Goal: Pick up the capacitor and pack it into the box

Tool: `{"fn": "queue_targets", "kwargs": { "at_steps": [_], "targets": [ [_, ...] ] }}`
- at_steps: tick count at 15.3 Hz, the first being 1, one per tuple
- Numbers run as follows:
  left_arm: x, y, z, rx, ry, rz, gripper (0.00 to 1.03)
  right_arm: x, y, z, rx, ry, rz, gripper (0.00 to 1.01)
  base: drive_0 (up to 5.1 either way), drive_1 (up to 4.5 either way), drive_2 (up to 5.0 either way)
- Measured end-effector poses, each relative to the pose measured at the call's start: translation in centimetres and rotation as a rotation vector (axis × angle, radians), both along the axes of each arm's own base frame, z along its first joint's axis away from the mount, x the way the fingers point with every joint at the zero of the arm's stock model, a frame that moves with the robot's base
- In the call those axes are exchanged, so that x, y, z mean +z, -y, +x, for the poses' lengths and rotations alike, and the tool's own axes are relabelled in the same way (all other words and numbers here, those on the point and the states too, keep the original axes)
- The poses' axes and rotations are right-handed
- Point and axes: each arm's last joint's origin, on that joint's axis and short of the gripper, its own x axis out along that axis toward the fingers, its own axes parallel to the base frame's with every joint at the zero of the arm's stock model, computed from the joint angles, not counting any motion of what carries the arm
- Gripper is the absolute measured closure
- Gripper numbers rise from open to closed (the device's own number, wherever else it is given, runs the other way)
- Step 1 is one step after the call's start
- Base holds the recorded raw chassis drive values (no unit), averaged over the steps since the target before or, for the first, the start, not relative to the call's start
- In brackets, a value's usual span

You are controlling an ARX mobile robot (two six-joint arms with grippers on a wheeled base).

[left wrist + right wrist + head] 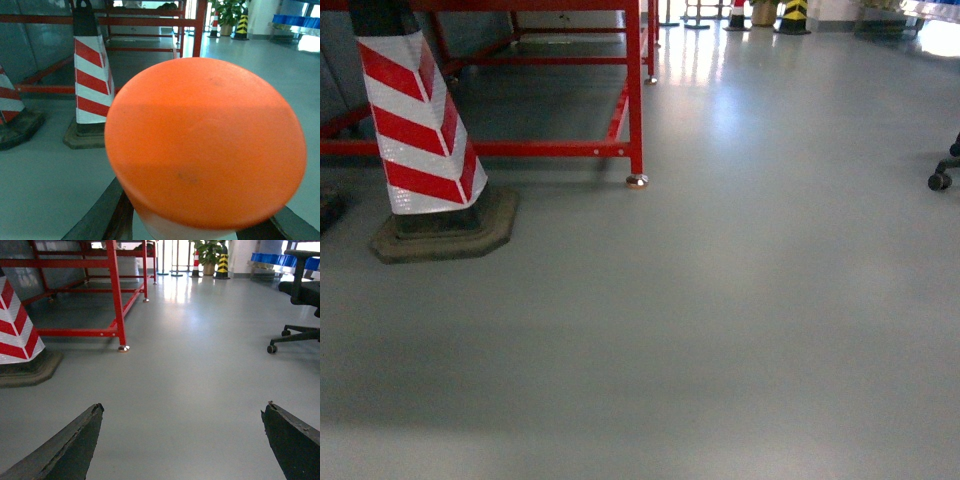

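Note:
The capacitor (pixel 205 140), a cylinder with a broad orange end and a whitish body, fills the left wrist view. My left gripper (pixel 200 227) is shut on it, with dark fingers (pixel 112 215) showing on either side of its body. In the right wrist view my right gripper (pixel 184 410) stands open over bare grey floor, nothing between its fingers. The box is out of view. Neither gripper shows in the head view.
A red-and-white striped cone (pixel 420 120) on a dark base stands at the left, beside a red metal frame (pixel 635 90). An office chair (pixel 300 295) is at the right. More cones (pixel 91 80) stand ahead on the grey floor.

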Motion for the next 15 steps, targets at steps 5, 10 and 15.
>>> {"fn": "queue_targets", "kwargs": {
  "at_steps": [5,10,15],
  "targets": [
    [0.03,0.0,0.0,0.0,0.003,0.0,0.59,0.04,0.0,0.0,0.001,0.005,0.0,0.03,-5.1,2.4,2.4],
    [0.03,0.0,0.0,0.0,0.003,0.0,0.59,0.0,0.0,0.0,0.0,0.0,0.0,0.03,-5.0,2.43,2.4],
    [0.02,0.0,0.0,0.0,0.002,0.0,0.59,0.0,0.0,0.0,0.0,0.0,0.0,0.03,-5.0,2.43,2.4]
  ]
}}
